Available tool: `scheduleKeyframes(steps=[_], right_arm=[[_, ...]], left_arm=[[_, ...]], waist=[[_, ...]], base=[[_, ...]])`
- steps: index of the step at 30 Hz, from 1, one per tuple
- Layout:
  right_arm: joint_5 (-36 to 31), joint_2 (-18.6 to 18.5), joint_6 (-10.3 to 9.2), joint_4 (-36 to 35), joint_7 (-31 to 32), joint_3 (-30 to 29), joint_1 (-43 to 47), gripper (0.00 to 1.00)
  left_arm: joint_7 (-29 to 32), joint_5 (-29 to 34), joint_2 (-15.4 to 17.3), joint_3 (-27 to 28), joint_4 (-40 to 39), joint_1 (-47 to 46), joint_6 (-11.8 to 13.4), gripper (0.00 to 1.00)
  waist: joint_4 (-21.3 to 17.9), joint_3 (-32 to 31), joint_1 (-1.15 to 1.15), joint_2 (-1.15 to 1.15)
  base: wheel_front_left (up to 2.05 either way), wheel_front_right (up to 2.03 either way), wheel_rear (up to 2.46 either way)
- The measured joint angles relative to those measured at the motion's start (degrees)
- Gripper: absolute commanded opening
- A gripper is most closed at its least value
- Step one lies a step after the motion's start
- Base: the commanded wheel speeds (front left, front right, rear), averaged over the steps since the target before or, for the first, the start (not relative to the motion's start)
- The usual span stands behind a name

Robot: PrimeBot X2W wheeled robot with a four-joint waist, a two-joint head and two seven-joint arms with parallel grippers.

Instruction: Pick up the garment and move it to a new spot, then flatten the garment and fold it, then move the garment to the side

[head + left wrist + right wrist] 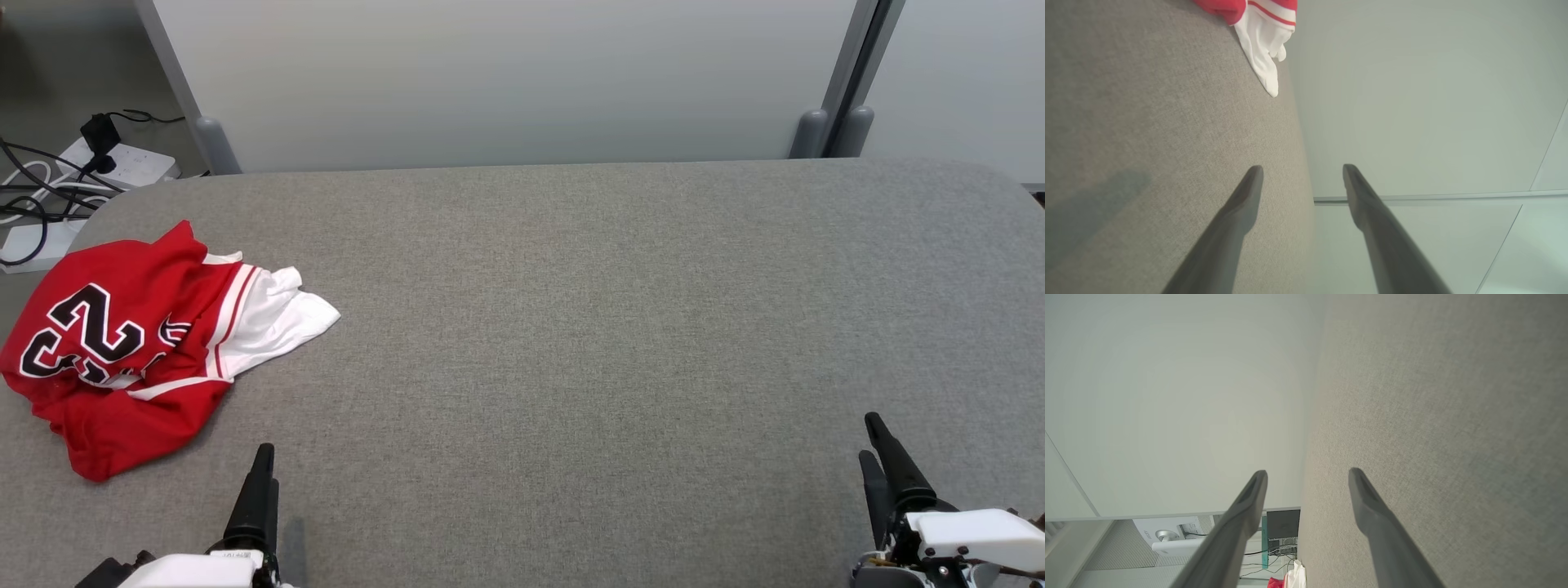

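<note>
Left gripper (1302, 167): we noted the jaws spread wide with nothing between them, fingers low over the bare grey table (571, 327), at about 7 o'clock in the head view. Right gripper (1308, 471): likewise wide and empty, at about 5 o'clock, well apart from the cloth. The garment (122, 343), a red jersey with black-and-white numerals, lay crumpled at 9 o'clock on the table, close to its left edge, with a white panel (277, 318) spilling out toward 3 o'clock. From the left gripper it sat at roughly 11 o'clock, near but not touching. We judged it light, limp and probably slick: it would sag and slide rather than hold shape, and could not break. The layers were bunched, so a pinch might catch more than one thickness. Best hold, in our view, was the raised red fold at the heap's 6 o'clock edge, or the white panel's free edge. Flattening would want both grippers. Beyond the table at 10 o'clock, a power strip (122, 163) lay on the floor.
</note>
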Motion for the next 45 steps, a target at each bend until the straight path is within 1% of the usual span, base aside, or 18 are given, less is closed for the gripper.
scheduleKeyframes(steps=[10,11,15,26,34,42,45], right_arm=[[-8.01,-0.25,0.0,1.27,-1.74,0.56,-2.16,1.0],[-8.01,-0.25,0.0,1.27,-1.74,0.56,-2.16,1.0],[-11.58,-0.3,0.0,1.75,-2.42,0.78,-2.61,1.0],[-20.29,-0.36,0.01,2.16,-4.04,1.59,-4.76,1.0],[-25.46,-0.32,0.01,3.82,-5.49,1.85,-6.83,1.0],[-30.93,-0.3,0.01,5.95,-6.65,1.81,-8.28,1.0],[-34.28,-0.27,0.01,7.04,-7.57,2.08,-9.63,1.0]], left_arm=[[-1.52,8.09,0.67,-0.33,0.1,-1.07,-0.01,1.0],[-1.52,8.09,0.67,-0.33,0.1,-1.07,-0.01,1.0],[-2.08,11.89,1.48,-0.71,0.16,-1.92,-0.01,1.0],[-3.88,20.67,1.69,-1.36,0.57,-3.43,-0.01,1.0],[-5.2,26.64,1.8,-1.34,1.53,-4.84,-0.04,1.0],[-6.57,31.03,1.81,-0.81,3.5,-5.74,-0.11,1.0],[-7.21,34.2,1.89,-0.79,4.35,-7.18,-0.12,1.0]], waist=[[-0.27,0.04,0.0,0.0],[-0.27,0.04,0.0,0.0],[-0.4,0.05,0.0,0.0],[-0.71,0.09,-0.01,0.0],[-0.9,0.11,-0.01,0.0],[-1.02,0.03,-0.01,0.0],[-1.15,0.03,-0.01,0.0]], base=[[0.0,0.0,0.0],[0.0,0.0,0.0],[0.0,0.0,0.0],[0.0,0.0,0.0],[0.0,0.0,0.0],[0.0,0.0,0.0],[0.0,0.0,0.0]])
